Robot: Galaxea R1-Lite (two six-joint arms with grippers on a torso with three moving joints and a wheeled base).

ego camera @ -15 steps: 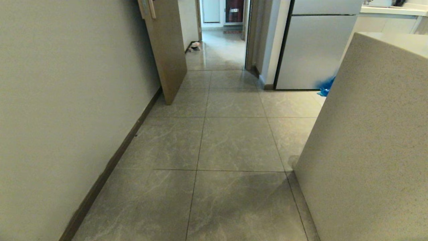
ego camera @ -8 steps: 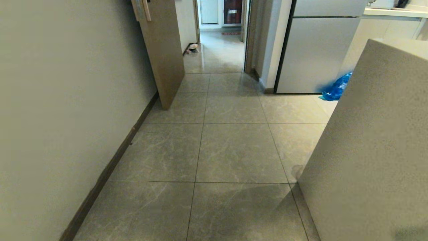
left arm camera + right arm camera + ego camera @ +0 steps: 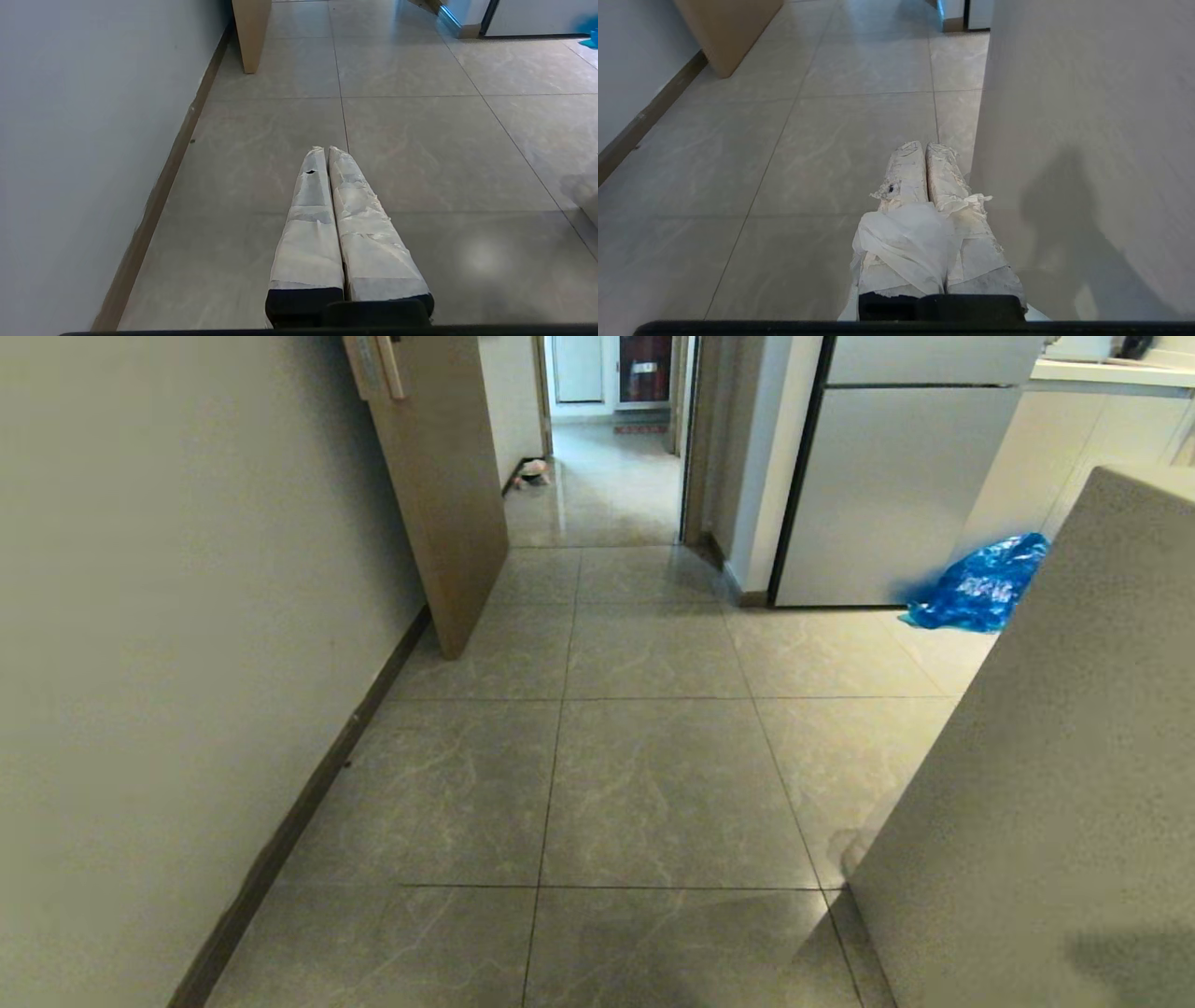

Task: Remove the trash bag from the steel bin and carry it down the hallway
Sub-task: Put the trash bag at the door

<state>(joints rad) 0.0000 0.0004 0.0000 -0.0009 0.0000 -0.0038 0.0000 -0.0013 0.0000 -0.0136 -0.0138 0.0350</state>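
Grey marble-look tiles of the hallway (image 3: 653,775) run ahead past a tan door (image 3: 439,495) toward a far doorway, with a blue bag (image 3: 980,583) by the fridge (image 3: 887,495). Judging by this, the carry is under way: the right end effector (image 3: 924,147) is closed with thin white plastic (image 3: 906,242) pinched between its fingers, probably a handle of the trash bag, whose body hangs out of view. The steel bin appears nowhere. The left end effector (image 3: 327,150) is closed and empty, level above the floor
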